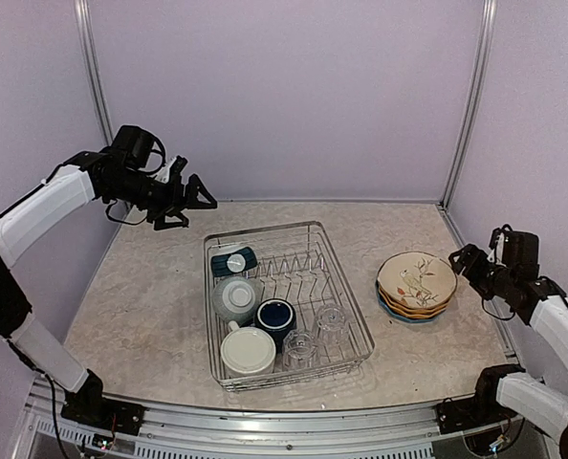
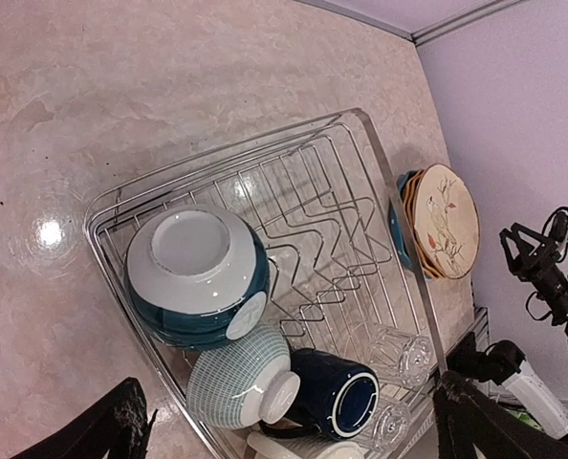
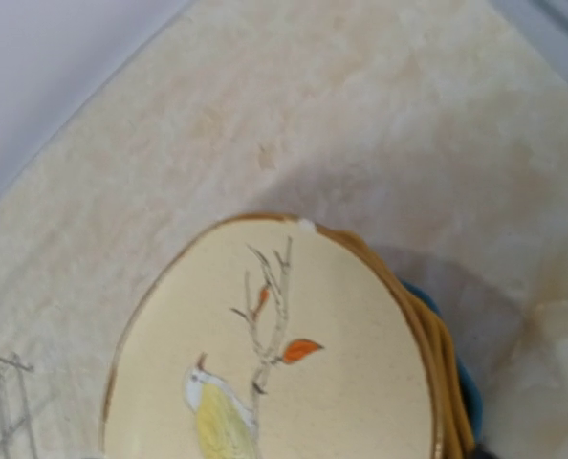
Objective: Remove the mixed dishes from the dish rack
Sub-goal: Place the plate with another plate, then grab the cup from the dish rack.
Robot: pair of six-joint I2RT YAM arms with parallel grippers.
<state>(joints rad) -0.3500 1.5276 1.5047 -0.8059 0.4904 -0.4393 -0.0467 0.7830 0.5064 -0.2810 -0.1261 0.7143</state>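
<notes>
A: The left end effector (image 1: 193, 203)?
B: Jaws spread wide, holding nothing, hovering above the desk (image 1: 141, 306) off the far-left corner of the dish rack (image 1: 308, 268).
A: And the right end effector (image 1: 468, 260)?
B: Just right of the plate stack (image 1: 408, 308); its jaws are parted.
A: The rack itself?
B: Mid-desk, long axis running far to near. Down its left half: teal bowl (image 1: 234, 261) upturned, pale patterned bowl (image 1: 234, 298), navy mug (image 1: 275, 316), cream mug (image 1: 248, 351). Near-right sit clear tumblers (image 1: 300, 350). A bird-and-branch plate (image 1: 416, 277) tops the stack, flat.

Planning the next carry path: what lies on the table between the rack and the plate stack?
Nothing. In the top view, the table between the rack and the plate stack is bare.
</notes>
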